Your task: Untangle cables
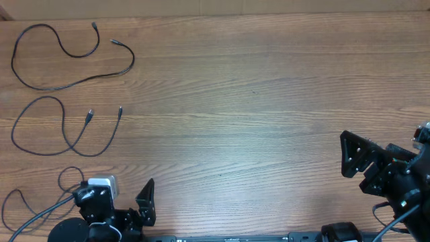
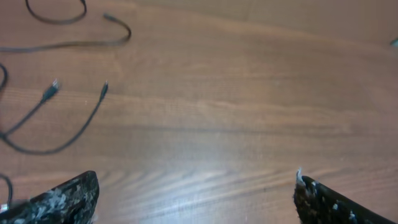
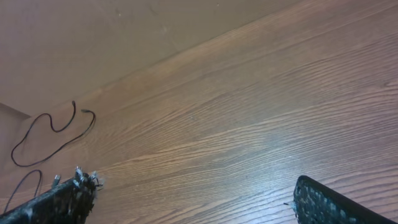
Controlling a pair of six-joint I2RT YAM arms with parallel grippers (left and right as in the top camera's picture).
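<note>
The job looks close to finished. Two cables lie on the desk (image 1: 255,101) as separate strands and do not cross. Both sit ahead of the left claw (image 1: 143,205) and off to its left side. The near cable (image 1: 91,154) is closer to it and the far cable (image 1: 74,84) lies beyond. Both are well apart from the right claw (image 1: 346,156).

In the wrist views the left claw (image 2: 196,180) and the right claw (image 3: 193,182) each stand spread wide, with nothing between the fingers.

A thin black loop (image 1: 59,178) lies just beside the left arm's base. I cannot tell whether it is a third cord or the arm's own wire.

If any tidying remains, the left arm is the one to use. It should take a single strand at mid-length, away from the plugs, and come down square so the thin cord sits between the pads and does not roll out. It should then draw the strand slowly away from its neighbour, so that no loop drags across the other cable.

The cables are thin, round, matt black and limp, lying in loose open curves. The near cable (image 2: 87,124) ends in two small plugs that point away from the left claw. The desk is smooth, brown, wood-grained and flat, so the cords should slide on it easily.
</note>
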